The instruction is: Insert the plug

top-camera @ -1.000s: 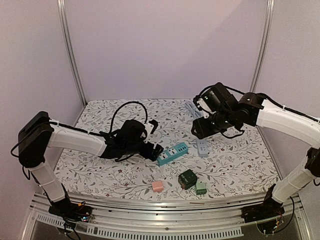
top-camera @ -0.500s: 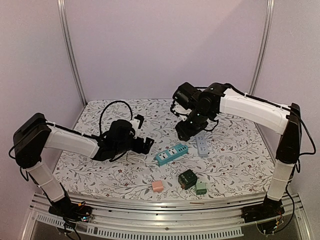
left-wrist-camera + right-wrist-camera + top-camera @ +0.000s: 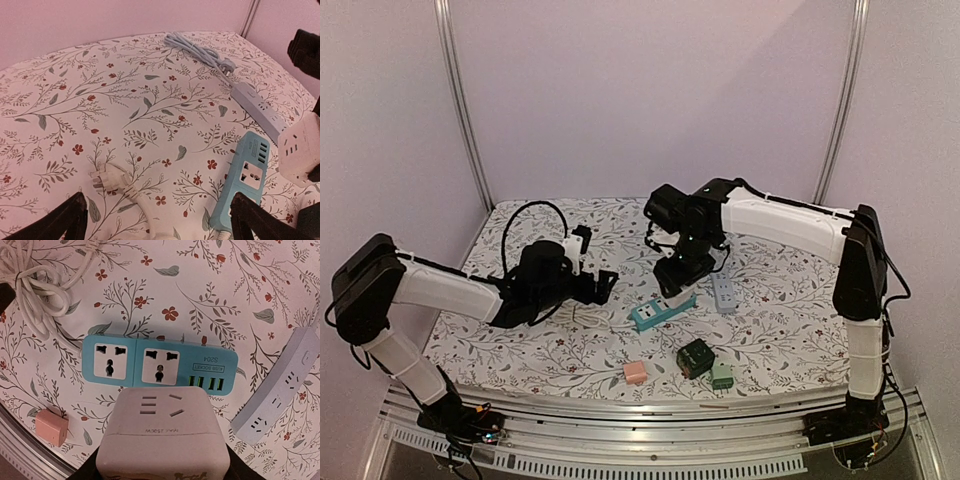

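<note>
A white plug (image 3: 107, 180) lies on the floral cloth with its prongs to the left, its white cable running toward the camera. My left gripper (image 3: 160, 225) is open and empty, its fingers (image 3: 72, 220) well above the cable and the plug. In the top view the left gripper (image 3: 603, 285) sits left of the blue power strip (image 3: 661, 309). My right gripper (image 3: 672, 282) is shut on a white cube socket (image 3: 162, 435), held just above the blue strip (image 3: 160, 365), whose sockets face up. The cube also shows in the left wrist view (image 3: 302, 155).
A white power strip (image 3: 724, 292) lies right of the blue one, with a grey bundled cable (image 3: 195, 45) behind it. A pink cube (image 3: 635, 372), a dark green cube (image 3: 695, 357) and a light green one (image 3: 722, 375) sit near the front edge. A coiled white cable (image 3: 40, 285) lies left of the blue strip.
My right arm has swung left with the white cube, from over the white strip to over the blue strip. My left gripper has drawn back to the left, away from the blue strip.
</note>
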### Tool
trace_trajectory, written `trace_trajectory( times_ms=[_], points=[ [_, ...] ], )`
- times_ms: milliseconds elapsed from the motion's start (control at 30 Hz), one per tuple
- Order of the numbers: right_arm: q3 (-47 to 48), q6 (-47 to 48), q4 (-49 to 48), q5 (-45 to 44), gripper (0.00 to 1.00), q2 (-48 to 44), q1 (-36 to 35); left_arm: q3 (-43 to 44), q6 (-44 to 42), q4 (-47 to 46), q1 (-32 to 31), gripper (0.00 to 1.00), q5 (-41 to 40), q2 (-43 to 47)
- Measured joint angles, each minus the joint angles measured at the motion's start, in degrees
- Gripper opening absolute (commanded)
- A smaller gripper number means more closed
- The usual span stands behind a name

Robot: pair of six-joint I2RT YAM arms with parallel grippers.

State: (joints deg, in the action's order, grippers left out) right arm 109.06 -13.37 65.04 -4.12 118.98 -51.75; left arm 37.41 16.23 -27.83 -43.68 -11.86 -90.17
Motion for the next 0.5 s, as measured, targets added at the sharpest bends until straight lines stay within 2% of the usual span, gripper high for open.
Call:
trace_trajectory(
  times_ms=[500],
  points=[
    [5.7,0.4,0.7,1.9,0.0,6.0,0.0,-1.9,0.0,-2.2,0.1,0.99,0.2,2.2]
  ],
)
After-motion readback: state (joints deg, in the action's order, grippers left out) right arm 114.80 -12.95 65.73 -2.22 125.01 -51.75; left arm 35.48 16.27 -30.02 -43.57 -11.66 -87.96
